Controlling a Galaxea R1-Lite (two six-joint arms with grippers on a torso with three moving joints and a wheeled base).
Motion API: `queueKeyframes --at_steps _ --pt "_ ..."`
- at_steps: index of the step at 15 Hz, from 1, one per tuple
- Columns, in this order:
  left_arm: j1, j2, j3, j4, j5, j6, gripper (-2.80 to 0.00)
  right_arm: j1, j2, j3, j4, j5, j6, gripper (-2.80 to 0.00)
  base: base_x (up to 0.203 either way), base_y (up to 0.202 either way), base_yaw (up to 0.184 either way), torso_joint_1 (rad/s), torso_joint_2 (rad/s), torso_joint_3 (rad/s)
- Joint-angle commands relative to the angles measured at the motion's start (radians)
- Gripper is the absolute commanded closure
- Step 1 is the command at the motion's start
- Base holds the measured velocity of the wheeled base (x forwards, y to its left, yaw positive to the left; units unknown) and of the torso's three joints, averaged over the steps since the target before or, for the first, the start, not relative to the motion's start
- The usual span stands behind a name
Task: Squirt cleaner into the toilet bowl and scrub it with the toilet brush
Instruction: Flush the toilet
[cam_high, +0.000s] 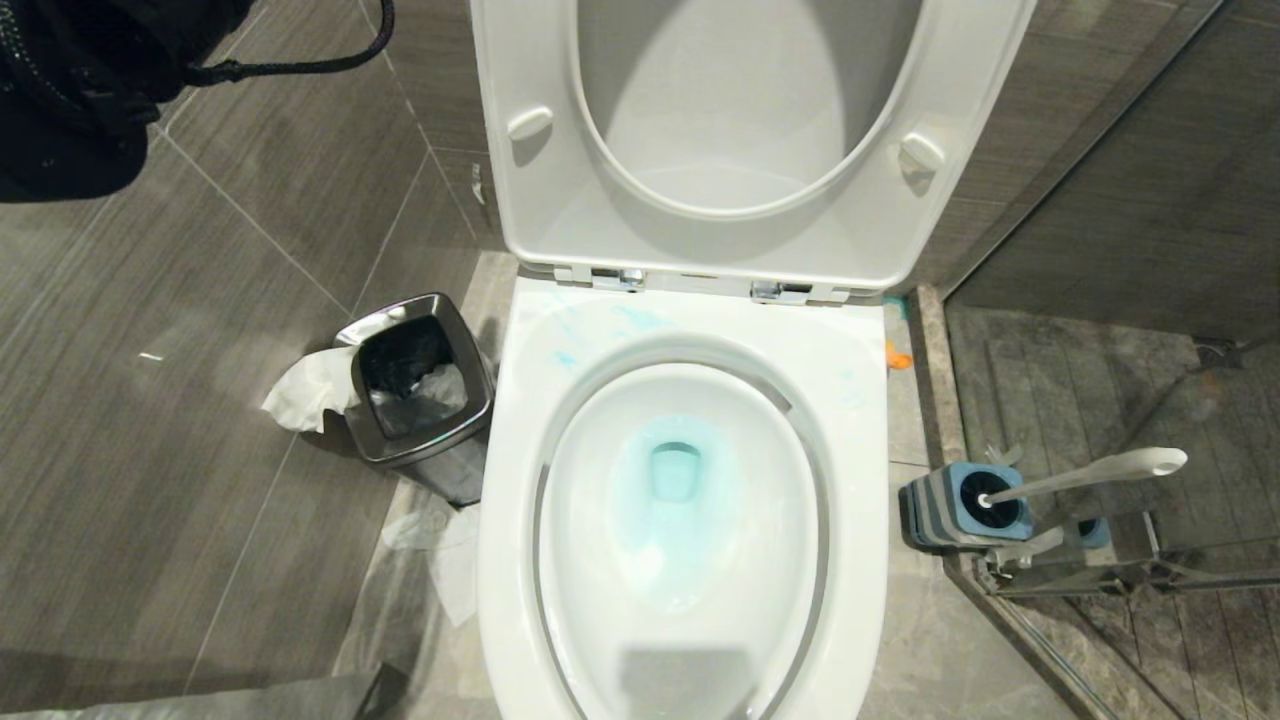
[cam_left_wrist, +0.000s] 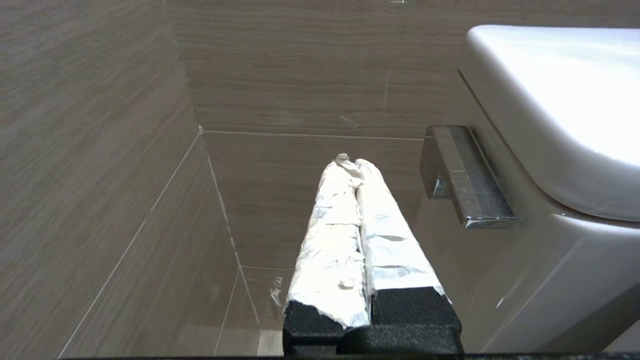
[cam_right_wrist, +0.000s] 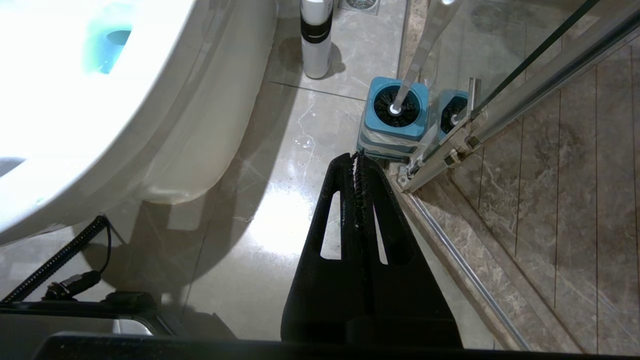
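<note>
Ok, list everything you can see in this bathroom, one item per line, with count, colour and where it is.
toilet bowl: one, white, centre, seat and lid raised.
cleaner: turquoise tint in the bowl water, smears on the rim.
toilet brush: one, white handle, standing in its holder.
holder: one, blue and grey, floor on the robot's right, by the glass door.
bin: one, steel, floor on the robot's left, white paper beside it.
bottle: one, white with black band, floor beside the toilet.
flush lever: one, chrome, on the tank's side.
left pincer: foil-wrapped, shut, near the lever.
right pincer: black, shut, empty, above the floor.

Head camera steeply above toilet bowl (cam_high: 690, 330)
</note>
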Motion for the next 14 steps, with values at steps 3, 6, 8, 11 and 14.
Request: queueKeyframes --at_steps 3,6,8,11,14 --pt "-0.045 -0.001 0.0 -0.002 0.0 0.002 0.0 0.001 0.001 0.0 0.0 0.0 0.0 0.0 0.0 0.0 0.0 0.0 0.0 0.0" --pt "-0.079 0.011 0.0 -0.003 -0.003 0.003 0.0 -0.001 0.001 0.0 0.0 0.0 0.0 0.0 0.0 0.0 0.0 0.0 0.0 0.0" --pt "-0.089 0.013 0.0 -0.002 -0.008 0.007 0.0 0.0 0.001 0.0 0.0 0.0 0.0 0.0 0.0 0.0 0.0 0.0 0.0 0.0" --pt "-0.106 0.019 0.0 -0.002 -0.009 0.007 0.0 0.001 0.001 0.0 0.0 0.0 0.0 0.0 0.0 0.0 0.0 0.0 0.0 0.0" --pt "-0.108 0.028 0.0 -0.002 -0.009 0.014 0.0 0.001 0.001 0.0 0.0 0.0 0.0 0.0 0.0 0.0 0.0 0.0 0.0 0.0"
